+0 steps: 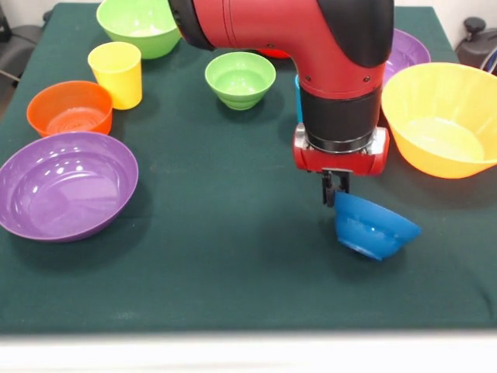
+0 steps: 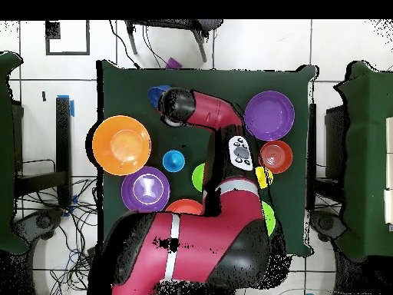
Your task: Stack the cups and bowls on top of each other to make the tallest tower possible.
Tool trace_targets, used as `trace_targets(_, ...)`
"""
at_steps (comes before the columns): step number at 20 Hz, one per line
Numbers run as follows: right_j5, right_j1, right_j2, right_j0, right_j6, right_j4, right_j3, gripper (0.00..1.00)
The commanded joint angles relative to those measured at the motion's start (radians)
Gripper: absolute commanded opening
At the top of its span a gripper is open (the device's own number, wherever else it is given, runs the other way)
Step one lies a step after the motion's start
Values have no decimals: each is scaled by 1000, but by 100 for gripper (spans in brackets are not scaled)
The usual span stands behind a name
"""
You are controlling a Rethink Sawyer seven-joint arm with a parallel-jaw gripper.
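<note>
1. A table [image 1: 233,272] covered in dark green cloth carries everything.
2. The red and black robot arm [image 1: 311,47] reaches down over the table's middle toward the front edge.
3. A large orange bowl [image 1: 446,116] sits upright, mouth up, at the table's right edge in the front view.
4. A large purple bowl [image 1: 66,186] sits upright near the left edge, toward the front.
5. A second purple bowl [image 1: 410,50] lies behind the orange one, partly hidden by the arm.
6. A large green bowl [image 1: 136,27] sits at the back edge, left of centre.
7. A red-orange bowl [image 1: 70,109] sits just behind the large purple bowl, near the left edge.
8. A small green bowl [image 1: 240,79] sits toward the back, near the middle.
9. A small dark blue bowl [image 1: 374,227] is tilted on its side, right of centre toward the front edge; the gripper [image 1: 335,189] closes narrowly on its rim.
10. A yellow cup [image 1: 116,74] stands upright just beside the red-orange bowl.
11. A light blue cup [image 2: 173,161] shows in the overhead view, between the orange bowl and the arm.
</note>
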Motion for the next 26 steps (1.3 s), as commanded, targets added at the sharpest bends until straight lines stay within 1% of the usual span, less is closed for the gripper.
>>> trace_targets(1,-44,-23,20,-16,-3,-107,184,0)
trace_targets(6,-73,-42,9,-38,0,-111,243,0)
trace_targets(9,-110,-50,7,-59,-7,-129,274,0)
trace_targets(12,-112,-63,6,-78,-24,-147,285,0)
trace_targets(17,-62,-111,-7,-94,-37,-169,294,0)
trace_targets(23,-1,-137,-19,-102,-52,-197,278,0)
trace_targets(26,74,-159,-29,-113,-76,-208,239,0)
